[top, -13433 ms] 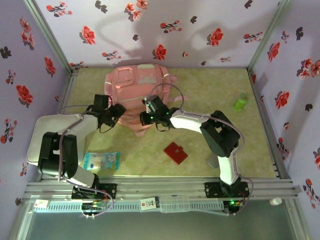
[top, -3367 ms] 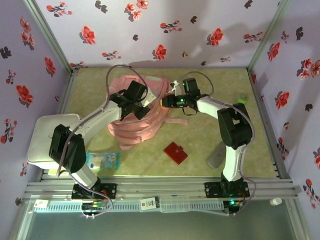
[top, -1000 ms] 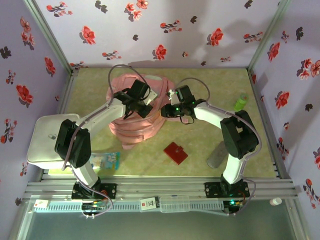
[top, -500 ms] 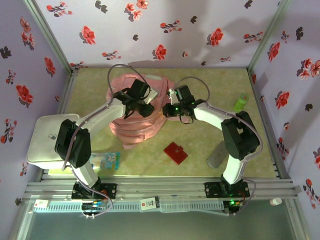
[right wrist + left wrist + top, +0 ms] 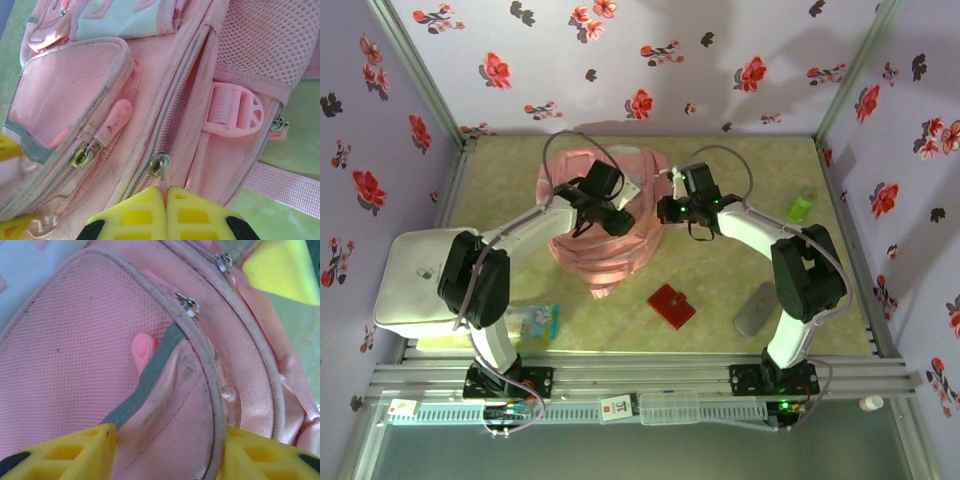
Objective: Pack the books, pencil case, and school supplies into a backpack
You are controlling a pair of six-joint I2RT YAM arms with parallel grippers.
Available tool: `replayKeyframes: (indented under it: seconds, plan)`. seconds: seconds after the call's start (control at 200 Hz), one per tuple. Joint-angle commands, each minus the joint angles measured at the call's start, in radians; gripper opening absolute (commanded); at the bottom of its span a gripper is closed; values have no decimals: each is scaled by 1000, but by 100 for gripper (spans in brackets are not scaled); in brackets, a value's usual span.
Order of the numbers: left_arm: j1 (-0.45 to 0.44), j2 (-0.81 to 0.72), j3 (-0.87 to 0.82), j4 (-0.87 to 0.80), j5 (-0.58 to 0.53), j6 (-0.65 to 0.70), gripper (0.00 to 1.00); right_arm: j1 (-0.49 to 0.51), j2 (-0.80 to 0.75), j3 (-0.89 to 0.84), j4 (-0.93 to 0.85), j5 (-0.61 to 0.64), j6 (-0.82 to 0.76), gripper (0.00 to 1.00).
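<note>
backpack (image 5: 595, 250): pale pink, on the far middle of the tabletop (image 5: 740, 180), between both hands
left hand (image 5: 167, 455): fingers apart, the backpack's pocket edge lying between them
right hand (image 5: 166, 200): pinched closed on a zip pull (image 5: 160, 170) of the backpack
red square piece (image 5: 671, 306): near middle, apart from the backpack
grey pouch (image 5: 757, 309): right of the red square piece
blue packet (image 5: 525, 320): near left, by the left arm's base
</note>
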Motion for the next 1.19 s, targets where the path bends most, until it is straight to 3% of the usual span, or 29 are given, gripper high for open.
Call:
replayKeyframes:
  seconds: [0.0, 0.19, 0.345, 0.675, 0.82, 1.07, 1.19]
  plan:
    - [20, 39, 17, -28, -8, 43, 45, -37, 4, 39, 20, 70, 4, 0]
    - [28, 67, 81, -9, -8, -9, 19, -40, -5, 12, 18, 47, -22, 0]
    - [28, 79, 111, 62, 2, -70, 9, -38, -63, -100, 93, -56, -32, 0]
    - [28, 143, 196, 76, 74, -130, 8, 5, -151, -275, 269, -226, 97, 0]
    - [30, 149, 203, 78, 98, -150, 7, 58, -147, -324, 380, -230, 188, 0]
    - [52, 138, 186, 130, 209, -238, 6, 106, -80, -417, 722, -220, 402, 0]
    - [62, 135, 173, 135, 225, -246, 6, 104, -108, -423, 713, -180, 397, 0]
